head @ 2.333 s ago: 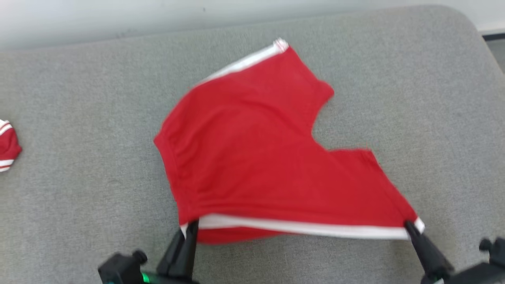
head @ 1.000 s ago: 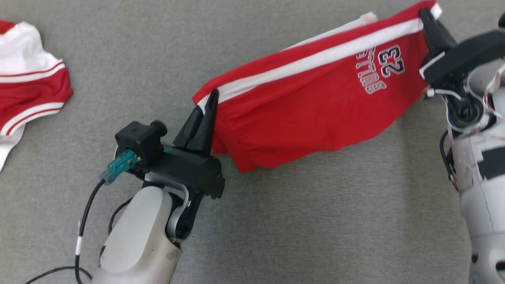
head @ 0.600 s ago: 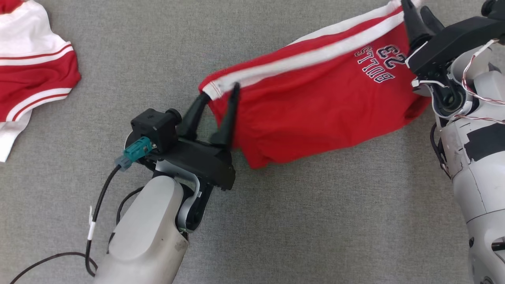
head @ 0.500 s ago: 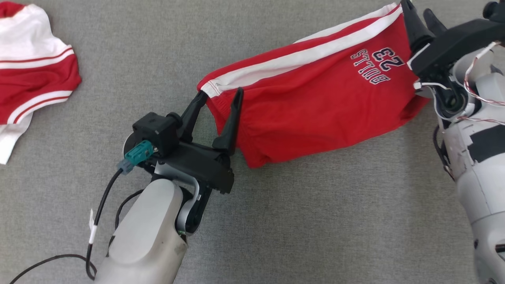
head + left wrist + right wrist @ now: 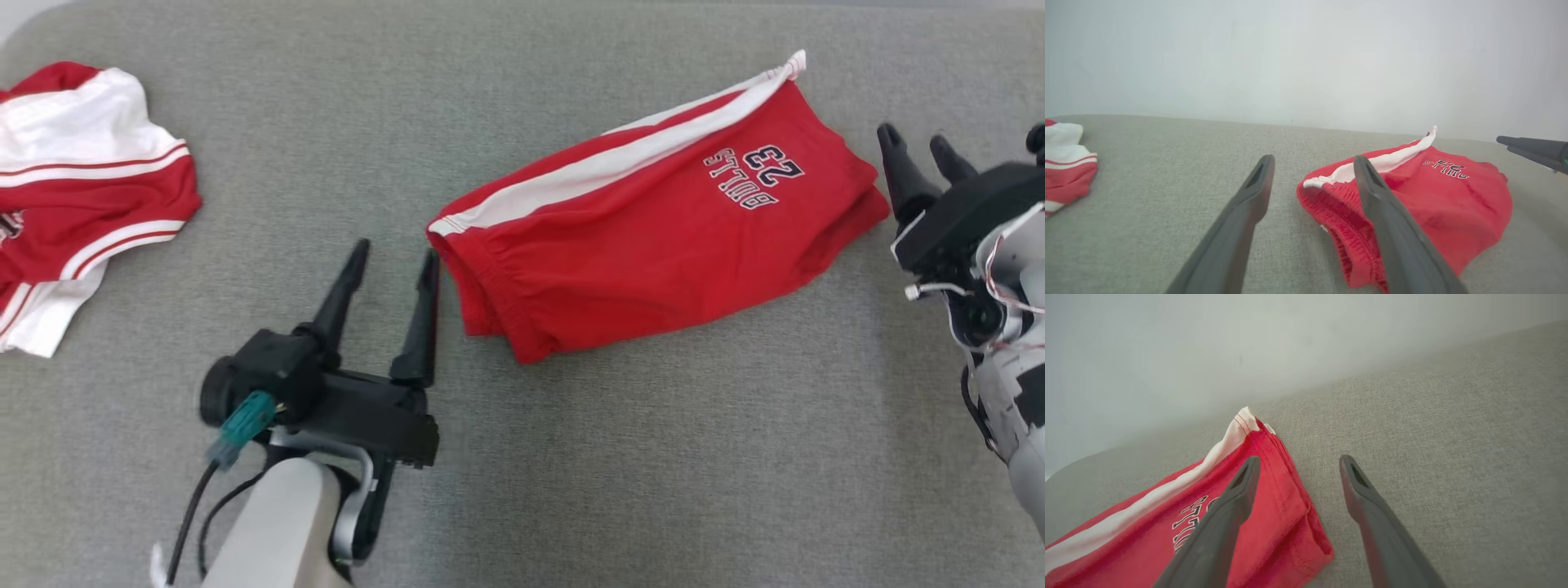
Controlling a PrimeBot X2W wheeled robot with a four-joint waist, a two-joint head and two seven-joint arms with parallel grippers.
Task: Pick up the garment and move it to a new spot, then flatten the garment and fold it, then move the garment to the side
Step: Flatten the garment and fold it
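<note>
The garment (image 5: 653, 220) is a pair of red shorts with a white side stripe and a "BULLS 23" print. It lies folded in half on the grey cushion, free of both grippers. My left gripper (image 5: 395, 253) stands open just left of the waistband end, a small gap away. My right gripper (image 5: 913, 137) is open just right of the leg-hem end. In the left wrist view the garment (image 5: 1433, 192) lies behind the right finger of the left gripper (image 5: 1313, 161). In the right wrist view the garment (image 5: 1167, 535) sits under the left finger of the right gripper (image 5: 1299, 459).
A second red-and-white garment (image 5: 90, 196) lies crumpled at the far left, also seen as a red-and-white garment (image 5: 1065, 163) in the left wrist view. The grey cushion (image 5: 653, 449) runs back to a pale wall (image 5: 1306, 61).
Both grippers opened and let go of the garment's stripe edge, then drew back from its ends. The garment now rests folded on the cushion. The head view has also shifted.
</note>
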